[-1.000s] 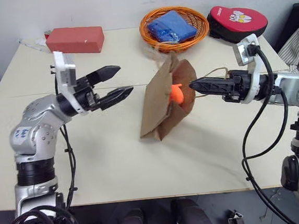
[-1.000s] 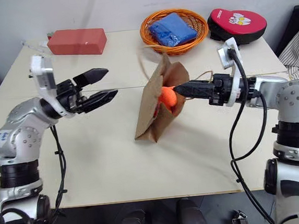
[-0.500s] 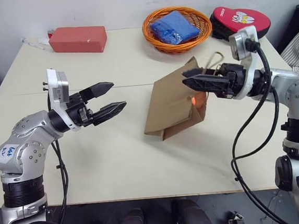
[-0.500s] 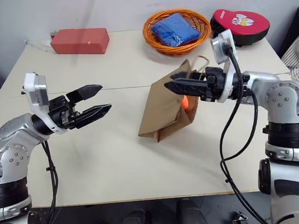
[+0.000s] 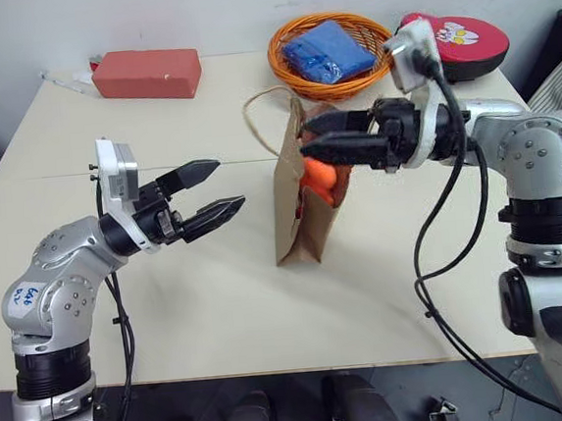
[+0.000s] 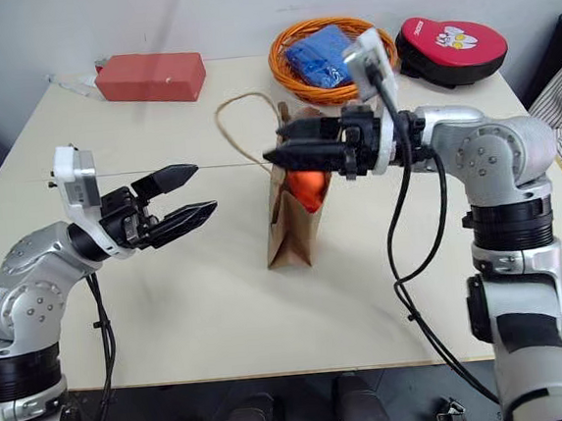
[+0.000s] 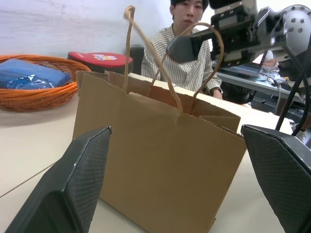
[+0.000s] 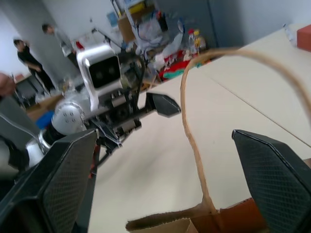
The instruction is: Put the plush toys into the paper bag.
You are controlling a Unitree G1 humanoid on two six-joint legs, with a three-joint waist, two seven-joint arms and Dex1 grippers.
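Since a moment ago the paper bag (image 5: 298, 204) has swung upright, orange plush toy (image 5: 317, 176) inside. Right gripper (image 5: 311, 140) hovers spread wide over its mouth, empty. Left gripper (image 5: 222, 188) gapes wide, holding nothing.

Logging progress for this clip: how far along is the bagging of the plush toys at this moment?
Done: the paper bag stands upright on the table, and orange plush shows inside its mouth. In hand: nothing; the right gripper is open over the bag's top and the left gripper is open, short of the bag. Left: I cannot tell whether the red toy is in the bag too.
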